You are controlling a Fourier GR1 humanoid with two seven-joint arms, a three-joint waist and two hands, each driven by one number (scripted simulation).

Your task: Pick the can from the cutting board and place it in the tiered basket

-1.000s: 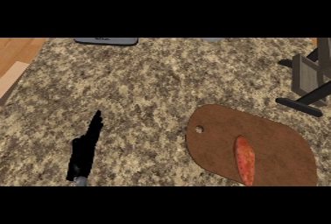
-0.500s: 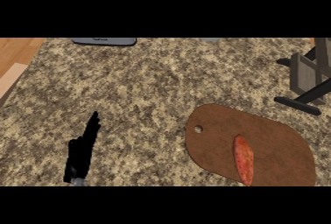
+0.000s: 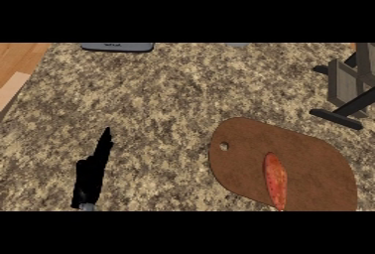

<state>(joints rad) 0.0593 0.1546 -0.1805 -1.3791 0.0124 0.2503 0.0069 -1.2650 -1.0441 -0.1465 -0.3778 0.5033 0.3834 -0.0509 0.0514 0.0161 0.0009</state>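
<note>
Tiered basket [image 3: 344, 82] far R, contents unseen. Orange-red item [image 3: 275, 179] on cutting board [image 3: 315, 158], long axis near-far. Left hand [image 3: 91, 173] fingers straight, holding nothing.

Looks like a home kitchen to us. We're looking down at a speckled brown granite counter [image 3: 168, 99], which is classic kitchen worktop. Near right there's a wooden cutting board [image 3: 307, 154] with a hanging hole [image 3: 223, 147] in one end, and a long orange-red item [image 3: 275, 179] lying on it that we'd guess is a vegetable. Far right we can see the dark legs and grey wooden frame of a tiered basket [image 3: 344, 84], the countertop storage kind. Off the left edge there's wood plank flooring [image 3: 18, 59]. A flat dark grey thing [image 3: 117, 46] sits at the far edge, but we can't tell what it is.
</note>
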